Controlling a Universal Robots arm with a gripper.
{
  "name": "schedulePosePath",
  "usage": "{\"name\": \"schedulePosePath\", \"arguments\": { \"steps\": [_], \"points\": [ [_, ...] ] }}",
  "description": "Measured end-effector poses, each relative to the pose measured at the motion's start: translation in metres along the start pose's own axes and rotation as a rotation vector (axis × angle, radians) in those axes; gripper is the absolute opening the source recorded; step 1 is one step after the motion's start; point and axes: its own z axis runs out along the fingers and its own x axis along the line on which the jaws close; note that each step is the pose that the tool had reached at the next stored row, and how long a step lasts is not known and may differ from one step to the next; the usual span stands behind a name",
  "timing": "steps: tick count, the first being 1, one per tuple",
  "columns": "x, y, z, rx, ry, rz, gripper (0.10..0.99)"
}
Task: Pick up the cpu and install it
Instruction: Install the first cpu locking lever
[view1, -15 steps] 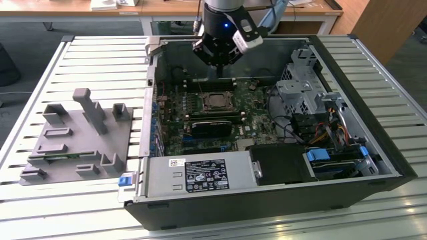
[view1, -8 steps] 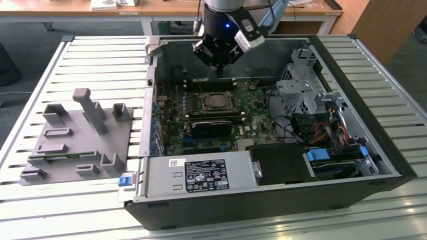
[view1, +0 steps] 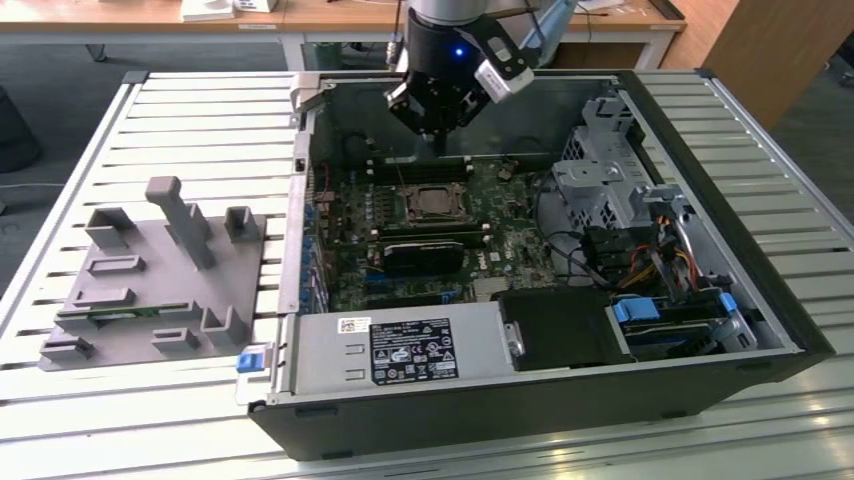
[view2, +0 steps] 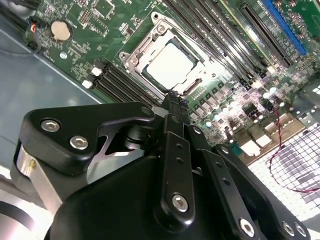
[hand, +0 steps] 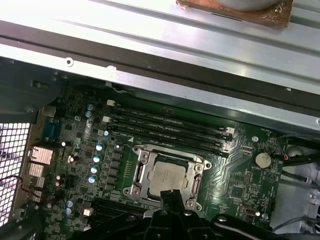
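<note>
On the exterior view's left, a grey plastic tray (view1: 147, 290) with upright pegs lies on the slatted table (view1: 200, 120), well away from the gripper (view1: 437, 130) and beside the open computer case (view1: 534, 400). A long green memory stick (view1: 114, 316) rests in the tray.

The gripper hangs inside the case, above the green motherboard (view1: 400, 250). Its two black fingers (view2: 175, 107) are pressed close together, with nothing between them. In both wrist views the fingertips sit just above the near edge of the socket.

The cpu (view2: 171, 64) is a small silver square. It lies flat inside the metal-framed socket (view2: 135, 56), right below the gripper's tips and a little in front of them. In the first wrist view the cpu (hand: 169, 177) sits in the open frame, with long black memory slots (hand: 170, 127) beyond it. The gripper is not touching the cpu.

Farther to the exterior view's right of the gripper are the silver drive cage (view1: 601, 170) and a bundle of cables (view1: 654, 260).
</note>
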Motion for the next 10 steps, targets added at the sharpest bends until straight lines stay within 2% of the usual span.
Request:
{"name": "schedulePosePath", "arguments": {
  "steps": [5,10],
  "points": [
    [0.0039,0.0008,0.0015,0.000,-0.0002,0.002,0.106],
    [0.0047,0.0009,0.0045,0.001,-0.0016,0.070,0.106]
  ]
}}
